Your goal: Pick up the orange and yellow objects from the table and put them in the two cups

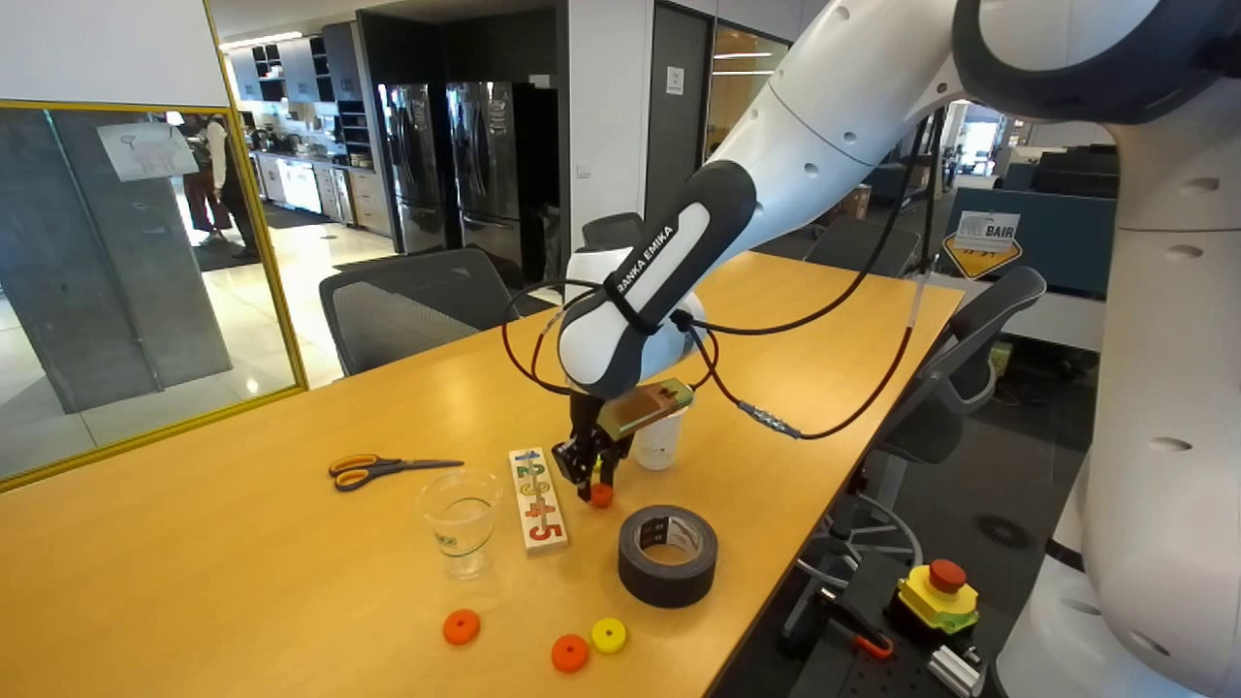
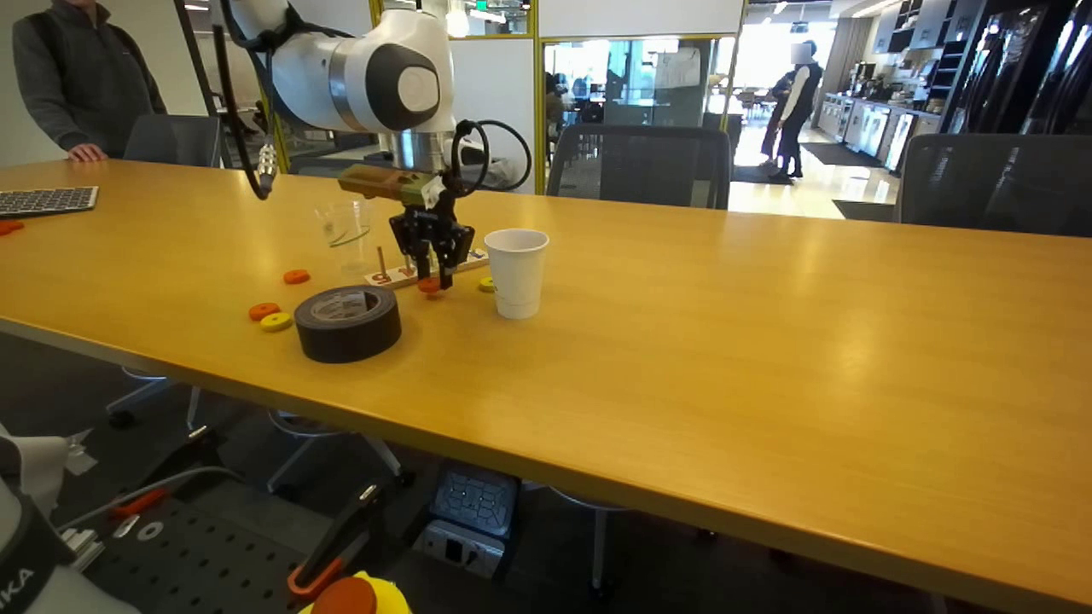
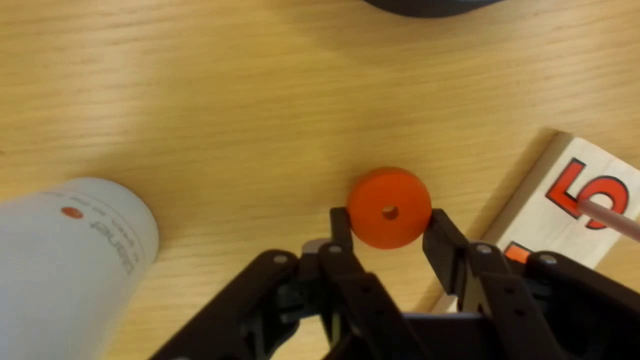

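Note:
My gripper (image 3: pixel 387 222) is shut on an orange disc (image 3: pixel 389 235), its fingertips touching both sides. In both exterior views this disc (image 1: pixel 602 496) (image 2: pixel 429 286) is at or just above the wooden table (image 1: pixel 242 562); I cannot tell which. The white cup (image 1: pixel 657 446) (image 2: pixel 518 277) stands upright beside the gripper; it also shows in the wrist view (image 3: pixel 70 270). The clear cup (image 1: pixel 461 523) (image 2: pixel 345 234) stands beyond the number board. Two orange discs (image 1: pixel 461 626) (image 1: pixel 570 653) and a yellow disc (image 1: pixel 609 635) lie loose. Another yellow disc (image 2: pixel 487 285) lies near the white cup.
A black tape roll (image 1: pixel 667 572) (image 2: pixel 348 328) lies close to the gripper. A white number board with pegs (image 1: pixel 536 504) (image 3: pixel 565 215) lies beside it. Orange-handled scissors (image 1: pixel 388 468) lie past the board. A keyboard (image 2: pixel 47 201) and orange pieces (image 2: pixel 8 227) are at the table's far end.

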`<state>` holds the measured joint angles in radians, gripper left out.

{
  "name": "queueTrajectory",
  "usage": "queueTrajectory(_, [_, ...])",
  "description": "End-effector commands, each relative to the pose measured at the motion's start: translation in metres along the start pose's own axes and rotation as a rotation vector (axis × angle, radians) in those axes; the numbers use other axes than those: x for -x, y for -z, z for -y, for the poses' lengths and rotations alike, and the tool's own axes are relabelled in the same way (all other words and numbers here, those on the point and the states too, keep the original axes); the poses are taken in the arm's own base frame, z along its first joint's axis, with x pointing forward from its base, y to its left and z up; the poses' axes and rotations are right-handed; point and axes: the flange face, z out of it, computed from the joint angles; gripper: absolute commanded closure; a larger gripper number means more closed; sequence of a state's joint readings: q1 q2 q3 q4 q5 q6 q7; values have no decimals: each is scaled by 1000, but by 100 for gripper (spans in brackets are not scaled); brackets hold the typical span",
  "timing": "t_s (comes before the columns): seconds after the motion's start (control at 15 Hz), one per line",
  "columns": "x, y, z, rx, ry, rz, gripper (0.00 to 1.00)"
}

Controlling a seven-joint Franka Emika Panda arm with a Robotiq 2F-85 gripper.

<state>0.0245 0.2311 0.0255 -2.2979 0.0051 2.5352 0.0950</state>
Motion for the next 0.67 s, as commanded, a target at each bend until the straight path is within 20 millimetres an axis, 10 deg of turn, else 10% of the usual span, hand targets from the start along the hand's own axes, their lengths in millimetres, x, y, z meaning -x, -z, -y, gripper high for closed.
queueTrajectory(0.0, [-18,40,20,-17,59,-23,78])
queueTrajectory(0.6, [-45,120,-1,235,-52,-132,78])
